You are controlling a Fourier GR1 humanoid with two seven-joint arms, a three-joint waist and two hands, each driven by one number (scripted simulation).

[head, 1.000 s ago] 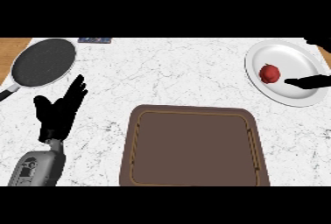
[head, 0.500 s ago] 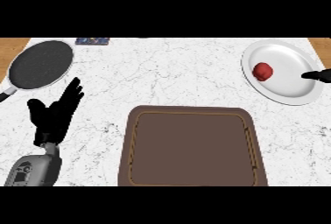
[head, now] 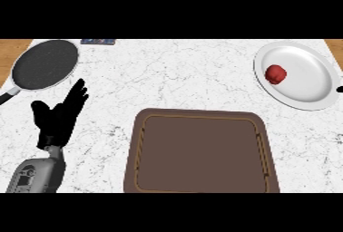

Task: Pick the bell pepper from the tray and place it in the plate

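Right hand (head: 340, 89): only a black sliver shows at the view's right edge, just beside the outer rim of the plate (head: 315, 102); can't tell whether it's released or clenched, but it holds nothing that I can see. Taking the plate as landmark: the bell pepper (head: 275, 74) sits on the plate's surface, on the half facing the counter's middle, apart from that sliver with bare plate between them. So from the right hand the pepper lies across the plate, toward the centre of the counter. Pepper looks roughly round, long axis not readable. Right hand is by far the nearer one. Left hand (head: 59, 115) is well away from the plate on the far side of the counter, fingers straight and up, resting, grasping nothing. The tray (head: 201, 118) lies down-left of the plate, nearer the robot, nothing in it. My read: place is effectively done; the only move left is clearing the right arm off the plate side without touching the rim.
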